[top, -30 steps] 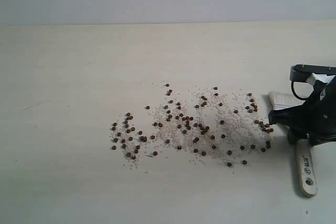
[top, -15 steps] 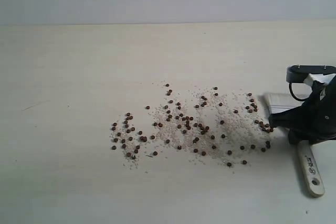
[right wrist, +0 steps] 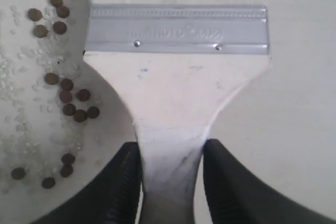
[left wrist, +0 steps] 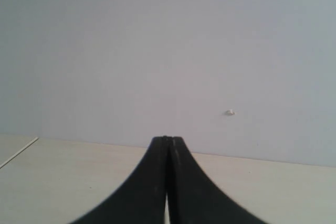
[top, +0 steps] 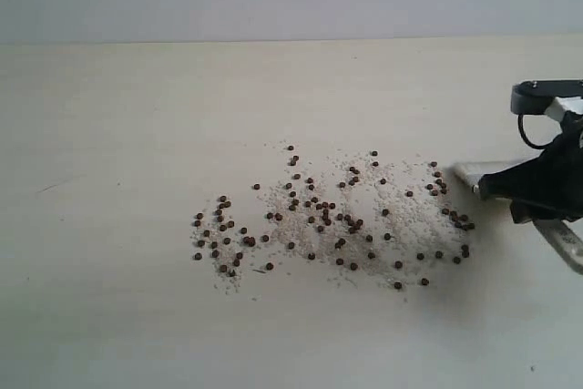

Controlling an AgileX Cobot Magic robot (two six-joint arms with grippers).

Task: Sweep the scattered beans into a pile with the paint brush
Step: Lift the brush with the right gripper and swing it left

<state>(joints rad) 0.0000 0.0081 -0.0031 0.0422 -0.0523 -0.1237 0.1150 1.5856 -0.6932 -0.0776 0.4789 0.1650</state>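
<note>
Dozens of beans point(top: 328, 220) are staying unswept as the right gripper point(right wrist: 170, 163), clamping the paint brush point(right wrist: 176, 93) handle, is tilting it up; the left gripper point(left wrist: 167, 182) is idling closed.

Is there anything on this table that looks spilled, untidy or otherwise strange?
Yes. The beans lie scattered loosely across the middle of the table, mixed with fine whitish crumbs, not in a pile. The paint brush, gripped at its handle neck by the right gripper, looks intact.
</note>
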